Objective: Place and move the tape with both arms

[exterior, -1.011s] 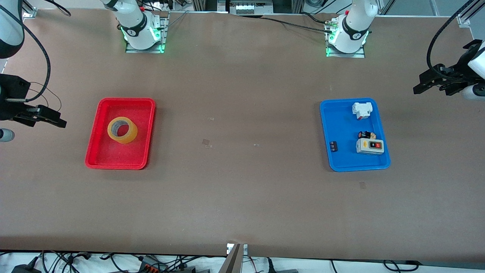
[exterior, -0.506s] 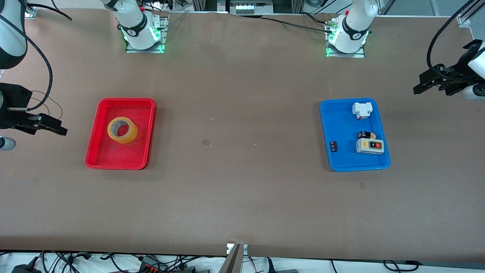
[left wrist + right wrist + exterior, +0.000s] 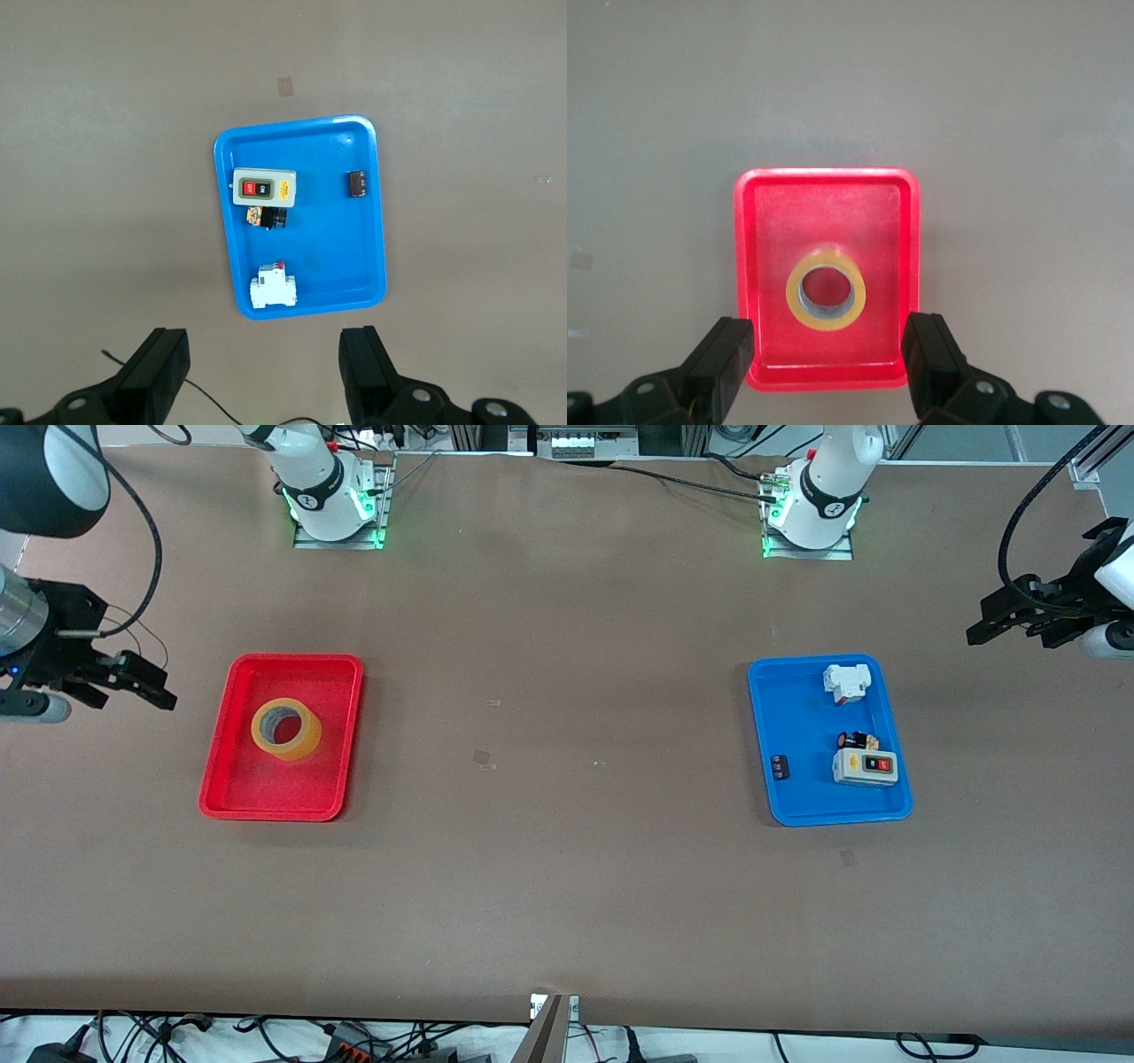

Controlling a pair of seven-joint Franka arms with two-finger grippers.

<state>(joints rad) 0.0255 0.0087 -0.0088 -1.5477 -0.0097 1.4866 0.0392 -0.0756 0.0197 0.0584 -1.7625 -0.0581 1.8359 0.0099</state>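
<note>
The yellow tape (image 3: 285, 729) lies flat in a red tray (image 3: 232, 797) toward the right arm's end of the table. It also shows in the right wrist view (image 3: 826, 295), inside the tray (image 3: 829, 174). My right gripper (image 3: 142, 682) is open and empty, up in the air over the bare table just outside the red tray; in its wrist view (image 3: 829, 354) the jaws stand wide apart. My left gripper (image 3: 997, 622) is open and empty, and waits in the air over the left arm's end of the table (image 3: 264, 359).
A blue tray (image 3: 762, 726) toward the left arm's end holds a white breaker (image 3: 846, 682), a grey switch box (image 3: 866, 766), a small black and orange button (image 3: 855, 740) and a small black part (image 3: 780, 767). The tray also shows in the left wrist view (image 3: 310, 128).
My right gripper has swung closer to the red tray and its arm has shifted. The left arm, the tape and both trays have not moved.
</note>
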